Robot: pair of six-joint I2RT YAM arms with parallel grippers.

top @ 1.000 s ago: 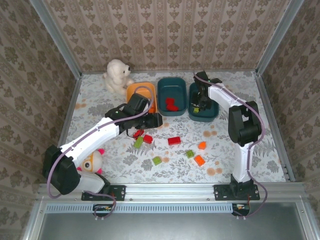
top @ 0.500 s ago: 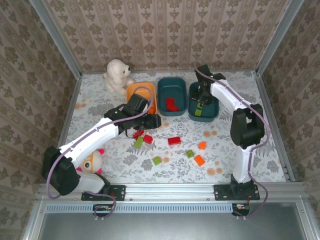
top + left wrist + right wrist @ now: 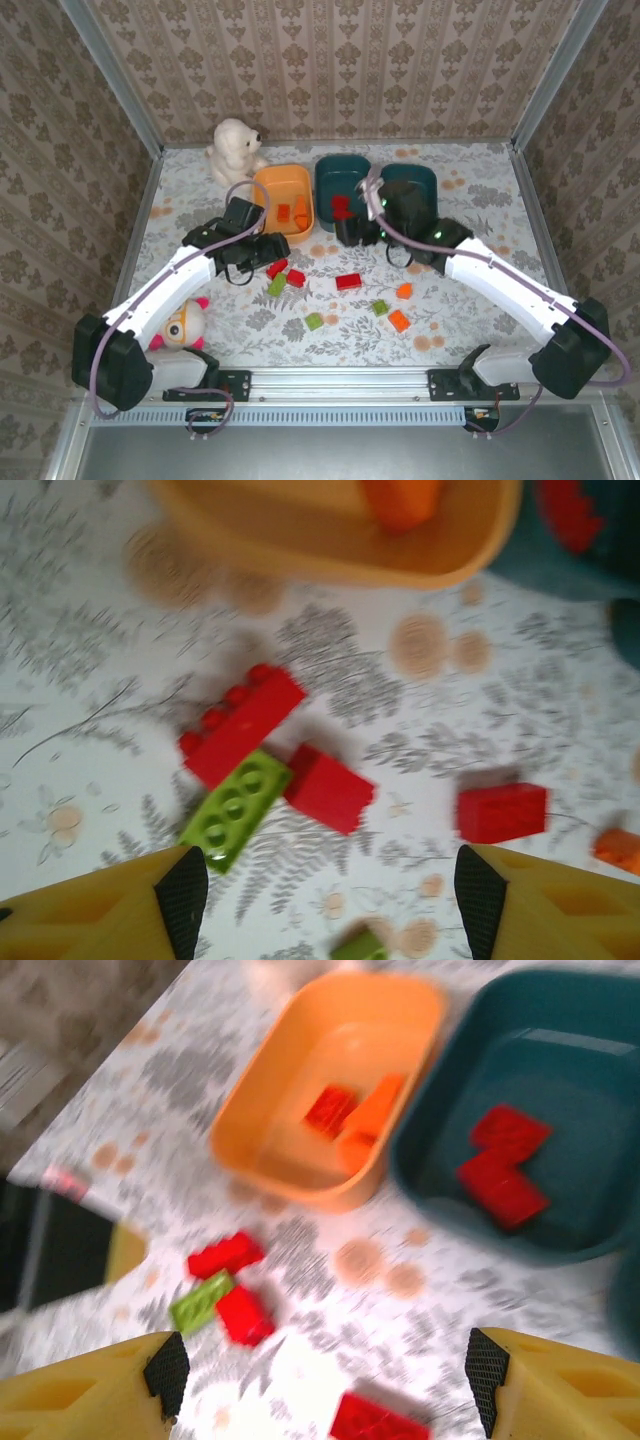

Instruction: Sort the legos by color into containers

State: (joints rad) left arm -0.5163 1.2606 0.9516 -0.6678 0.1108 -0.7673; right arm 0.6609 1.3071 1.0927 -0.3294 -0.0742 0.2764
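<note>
Loose legos lie on the table: two red bricks point(image 3: 277, 268) point(image 3: 296, 278) and a green one point(image 3: 277, 286) in a cluster, a red brick point(image 3: 348, 281) at the middle, and green and orange bricks point(image 3: 399, 320) nearer the front. My left gripper point(image 3: 266, 249) hovers open just left of the cluster, with the long red brick point(image 3: 243, 723), green brick point(image 3: 235, 808) and red block point(image 3: 328, 788) ahead of its bare fingers point(image 3: 185, 895). My right gripper point(image 3: 352, 232) hangs open and holds nothing in front of the middle teal container point(image 3: 343, 190). The orange container point(image 3: 330, 1080) holds orange bricks, the teal container point(image 3: 540, 1110) red ones.
A white plush bear point(image 3: 234, 150) sits at the back left beside the orange container. Another plush toy point(image 3: 183, 322) lies under the left arm near the front. The right teal container point(image 3: 425, 180) is partly covered by my right arm. Patterned walls close in three sides.
My right arm swung from over the right teal container leftward and up over the middle of the table, its jaws opening. My left gripper drew back to the left and opened a little wider.
</note>
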